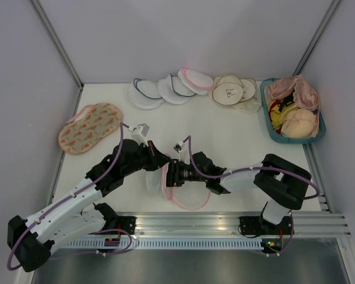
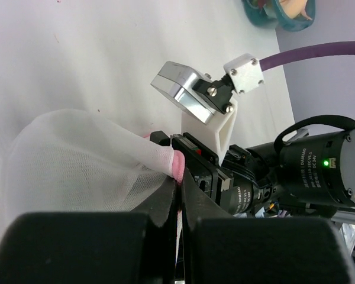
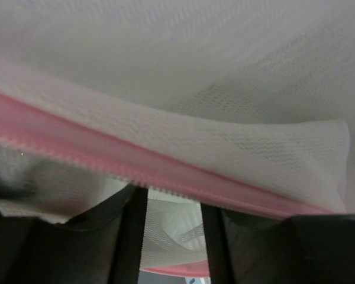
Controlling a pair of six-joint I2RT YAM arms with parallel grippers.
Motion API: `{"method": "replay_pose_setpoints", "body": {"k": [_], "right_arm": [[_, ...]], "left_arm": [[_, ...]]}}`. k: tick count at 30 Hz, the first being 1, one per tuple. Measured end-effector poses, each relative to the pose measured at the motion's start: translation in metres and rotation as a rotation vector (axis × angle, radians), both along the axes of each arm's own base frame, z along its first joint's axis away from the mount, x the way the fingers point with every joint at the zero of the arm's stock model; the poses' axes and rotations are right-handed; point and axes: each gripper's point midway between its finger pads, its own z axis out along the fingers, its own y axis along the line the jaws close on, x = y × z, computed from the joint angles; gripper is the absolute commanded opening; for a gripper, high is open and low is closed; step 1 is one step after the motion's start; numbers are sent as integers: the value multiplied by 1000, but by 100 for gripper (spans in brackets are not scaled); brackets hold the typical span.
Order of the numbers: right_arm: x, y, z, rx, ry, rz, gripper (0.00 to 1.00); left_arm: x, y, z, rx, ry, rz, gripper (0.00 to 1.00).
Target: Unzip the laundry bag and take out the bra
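The laundry bag point(image 1: 186, 200), white mesh with pink zipper trim, lies at the front middle of the table between both grippers. My left gripper point(image 1: 163, 163) is shut on the bag's pink edge; in the left wrist view its jaws point(image 2: 180, 182) pinch the trim, and the mesh point(image 2: 77, 160) hangs loose. My right gripper point(image 1: 171, 174) faces it from the right, at the bag's rim. In the right wrist view its fingers point(image 3: 171, 198) stand apart under the pink zipper trim point(image 3: 165, 171), with mesh point(image 3: 195, 59) filling the view. The white bra is hidden.
An orange floral bag point(image 1: 90, 127) lies at the left. White pouches with blue trim point(image 1: 157, 92) and a pink-trimmed pouch point(image 1: 196, 78) lie at the back. Beige pads point(image 1: 231, 90) are next to a teal basket point(image 1: 266, 115) of peach bras point(image 1: 296, 94).
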Motion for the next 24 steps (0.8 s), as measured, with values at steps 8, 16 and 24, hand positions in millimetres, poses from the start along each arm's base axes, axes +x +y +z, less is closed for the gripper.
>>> {"method": "replay_pose_setpoints", "body": {"k": [8, 16, 24], "right_arm": [[9, 8, 4, -69, -76, -76, 1], [35, -34, -12, -320, -143, -281, 0], [46, -78, 11, -433, -236, -421, 0]], "left_arm": [[-1, 9, 1, -30, -9, 48, 2], [-6, 11, 14, -79, -29, 57, 2], [-4, 12, 11, -73, -24, 65, 2]]}}
